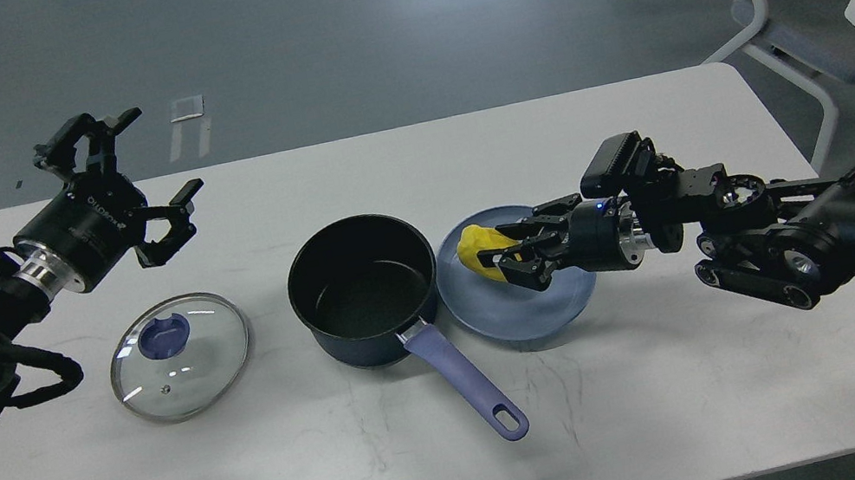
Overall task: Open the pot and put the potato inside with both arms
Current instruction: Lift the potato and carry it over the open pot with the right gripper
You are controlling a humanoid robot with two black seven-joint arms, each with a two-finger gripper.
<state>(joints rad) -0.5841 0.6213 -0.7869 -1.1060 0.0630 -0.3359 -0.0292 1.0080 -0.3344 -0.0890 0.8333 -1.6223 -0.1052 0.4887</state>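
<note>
Your left gripper (134,179) hangs above the far-left part of the white rectangular table (432,468), its black clawed fingers spread wide with nothing between them. Just below it, you see the round glass lid (180,357) with its steel rim and lavender-blue knob lying flat on the tabletop, apart from the pot. Next comes the dark navy round saucepan (367,295), uncovered, its black inside bare, its long lavender-blue handle pointing toward you with a hole at the end. Touching its right side sits the flat light-blue round plate (510,309), which carries the bright yellow lumpy potato (482,250). Your right gripper (515,249) reaches over that plate, fingers closed around the potato.
</note>
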